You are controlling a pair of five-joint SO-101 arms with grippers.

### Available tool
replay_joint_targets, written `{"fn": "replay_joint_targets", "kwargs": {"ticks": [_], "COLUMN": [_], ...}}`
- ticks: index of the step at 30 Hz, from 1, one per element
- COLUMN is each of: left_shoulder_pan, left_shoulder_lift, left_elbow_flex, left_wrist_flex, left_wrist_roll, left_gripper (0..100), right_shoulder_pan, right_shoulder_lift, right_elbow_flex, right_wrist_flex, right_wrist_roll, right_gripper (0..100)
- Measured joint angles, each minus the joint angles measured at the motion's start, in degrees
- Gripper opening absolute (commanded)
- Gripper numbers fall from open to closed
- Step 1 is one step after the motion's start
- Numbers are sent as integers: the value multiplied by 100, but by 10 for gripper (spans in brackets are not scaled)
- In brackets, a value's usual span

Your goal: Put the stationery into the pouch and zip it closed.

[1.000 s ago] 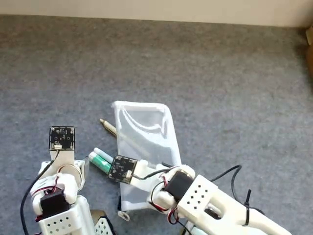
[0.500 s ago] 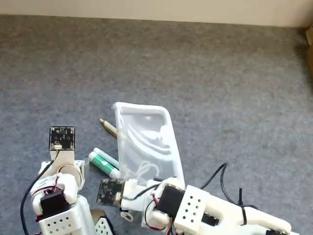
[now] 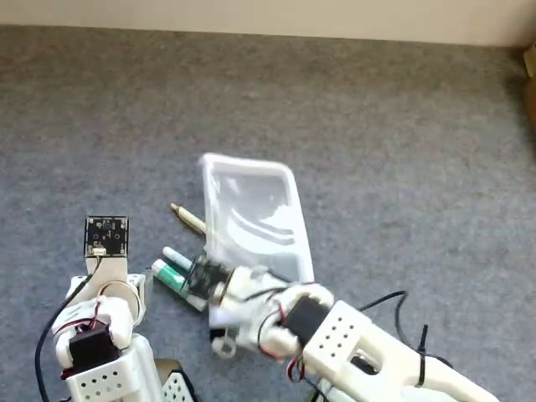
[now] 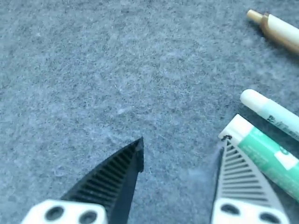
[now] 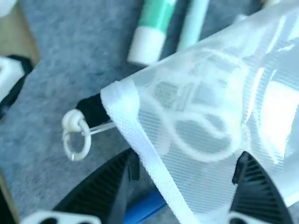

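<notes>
The white mesh pouch (image 3: 251,213) lies mid-table, its near end raised under my right arm. My right gripper (image 3: 219,318) (image 5: 187,161) is open and straddles the pouch's near corner (image 5: 187,116). The zip's pull ring (image 5: 74,136) hangs beside that corner. Left of the pouch lie a green-and-white marker (image 3: 172,276) (image 4: 261,151), a thin white-and-teal pen (image 3: 177,257) (image 4: 271,112) and a beige pen (image 3: 189,219) (image 4: 278,29). My left gripper (image 4: 182,142) is open just above the carpet, one fingertip beside the green marker's white cap.
Grey carpet covers the table (image 3: 377,126). A blue thing (image 5: 147,205) shows under the raised pouch corner; I cannot tell what it is. The left arm's base (image 3: 92,352) stands at the near left. A pale strip (image 3: 268,17) runs along the far edge.
My right gripper swung toward me, then back, and turned its wrist. The pouch crumpled, then slid farther away with its near end lifted. The left arm has stayed still.
</notes>
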Motion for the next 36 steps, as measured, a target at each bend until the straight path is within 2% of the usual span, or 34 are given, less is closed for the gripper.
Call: {"fn": "replay_joint_targets", "kwargs": {"ticks": [6, 11, 18, 24, 28, 36], "left_shoulder_pan": [0, 0, 0, 0, 0, 0], "left_shoulder_lift": [0, 0, 0, 0, 0, 0], "left_elbow_flex": [0, 0, 0, 0, 0, 0], "left_wrist_flex": [0, 0, 0, 0, 0, -18], "left_wrist_roll": [0, 0, 0, 0, 0, 0], "left_gripper": [251, 251, 251, 251, 251, 251], "right_shoulder_pan": [782, 1152, 1248, 1363, 1582, 1635], "right_shoulder_lift": [9, 62, 193, 1336, 2418, 2664], "right_elbow_flex": [0, 0, 0, 0, -510, -2497], "right_wrist_flex": [-1116, -2251, -3007, -3499, -3297, -624], "right_wrist_roll": [264, 273, 273, 273, 273, 273], "right_gripper": [307, 307, 307, 307, 307, 304]}}
